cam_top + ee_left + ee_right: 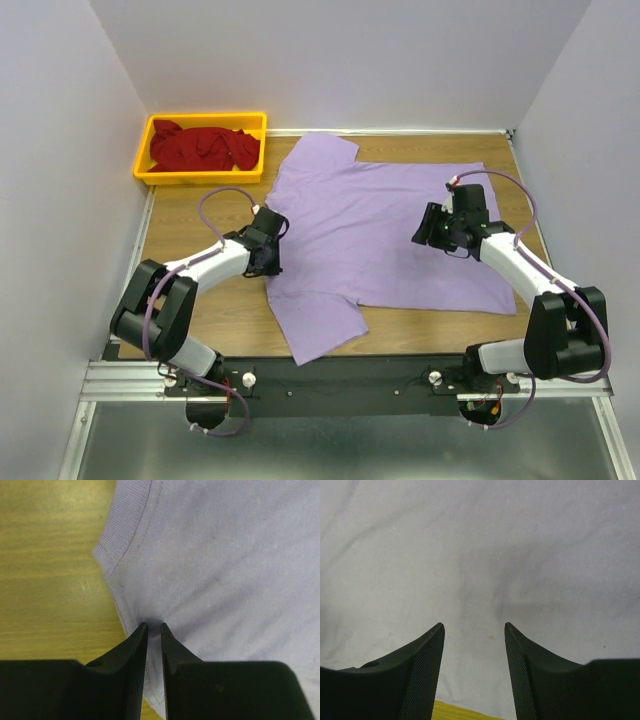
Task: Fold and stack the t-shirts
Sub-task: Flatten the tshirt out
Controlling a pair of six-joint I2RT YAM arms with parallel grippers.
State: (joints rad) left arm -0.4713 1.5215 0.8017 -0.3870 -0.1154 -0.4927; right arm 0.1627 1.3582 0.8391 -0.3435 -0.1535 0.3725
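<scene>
Folding of the lavender t-shirt (pixel 370 230), spread flat on the counter (pixel 210 300), looks barely begun: your left tool (pixel 153 626) sits narrowed to a slit at its collar edge, grip unclear, your right tool (pixel 474 625) hangs wide and empty above it, so secure both pinches first.

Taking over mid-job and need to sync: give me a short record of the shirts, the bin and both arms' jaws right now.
lavender t-shirt: spread flat on the table, neckline toward the left arm
dark red t-shirt: bunched inside the yellow bin, far left corner
left gripper: at the neckline edge, jaws nearly closed; grip unconfirmed
right gripper: over the lavender cloth, jaws open, holding nothing
folded or stacked: neither shirt yet
</scene>
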